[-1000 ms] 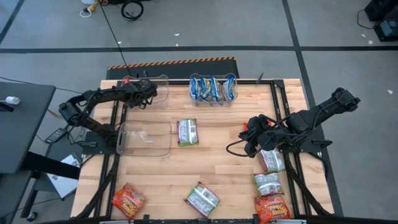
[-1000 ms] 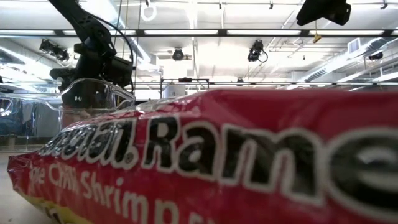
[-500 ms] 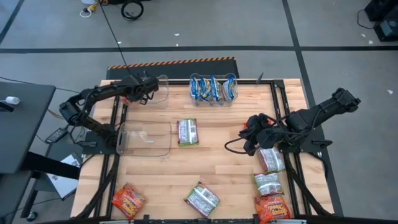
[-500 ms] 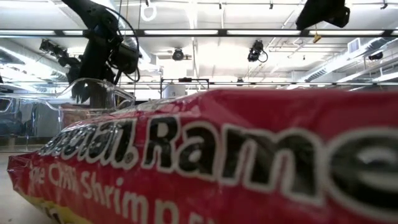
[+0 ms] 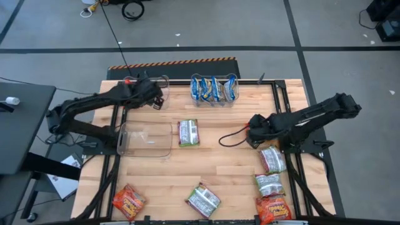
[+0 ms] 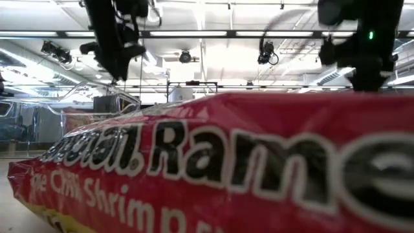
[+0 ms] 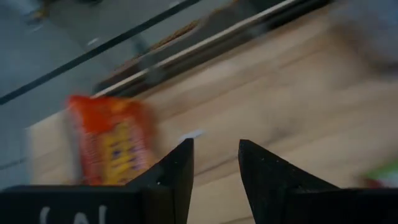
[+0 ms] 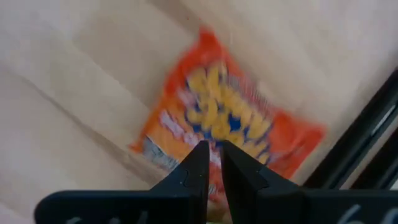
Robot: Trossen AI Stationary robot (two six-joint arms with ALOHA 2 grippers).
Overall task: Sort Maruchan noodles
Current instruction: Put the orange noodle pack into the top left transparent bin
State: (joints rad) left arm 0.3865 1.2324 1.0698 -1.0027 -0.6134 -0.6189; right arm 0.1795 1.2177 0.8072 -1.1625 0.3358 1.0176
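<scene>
In the high view, the sorting is looking partly done: 4 blue-and-yellow packets point(image 5: 214, 89) are standing on edge in a clear bin at the table's far edge, while the nearer clear bin point(image 5: 145, 139) is sitting with no packet in it. Loose packets are still lying flat: a green-and-white packet point(image 5: 189, 132) at centre with its long axis running near to far, another point(image 5: 203, 200) tilted at the near edge, 2 more by the right rail, and orange-red packets point(image 5: 128, 201) at both near corners. The left gripper point(image 5: 156, 100) is hanging beside the far-left bin; the right gripper point(image 5: 255, 129) is hovering over an orange packet near the right rail. In the low view, a red packet point(image 6: 213, 162) is filling the frame, lying lengthwise across. In the left wrist view, the left gripper's fingers point(image 7: 177, 171) are standing narrowly apart, holding nothing, with an orange packet point(image 7: 111, 138) beyond. In the right wrist view, the right gripper's fingers point(image 8: 198, 167) are almost touching, empty, above a diagonal orange packet point(image 8: 227, 127).
</scene>
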